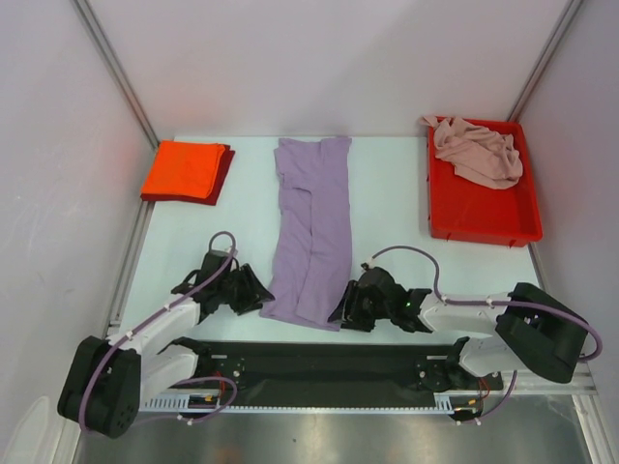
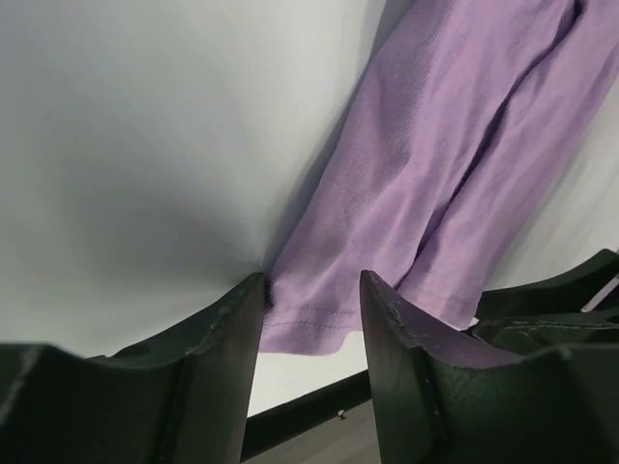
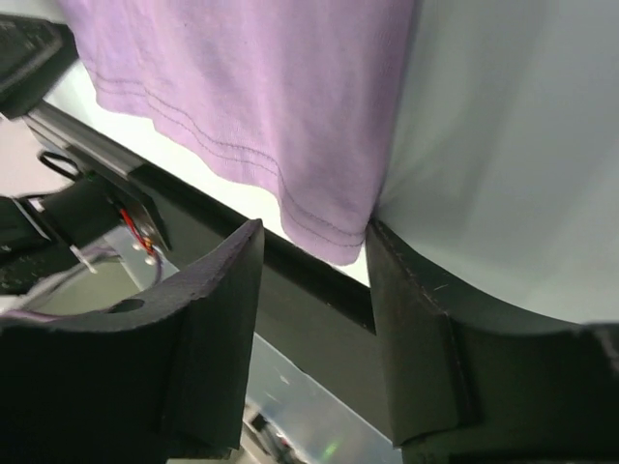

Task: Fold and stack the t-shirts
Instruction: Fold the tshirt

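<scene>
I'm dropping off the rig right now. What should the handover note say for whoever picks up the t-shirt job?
Left pincer: open, low at the near left hem corner of the lavender t-shirt; the corner lies between its fingers, not clamped.
Right pincer: open, likewise at the near right hem corner.
Lavender t-shirt: flat mid-table, folded lengthwise into a narrow strip.
Done: orange t-shirt folded and stacked on the dark red t-shirt, far left.
Left to do: probably close on both corners, fold the lavender one crosswise and stack it. Then the pale pink t-shirt, crumpled in the red tray, far right.
</scene>
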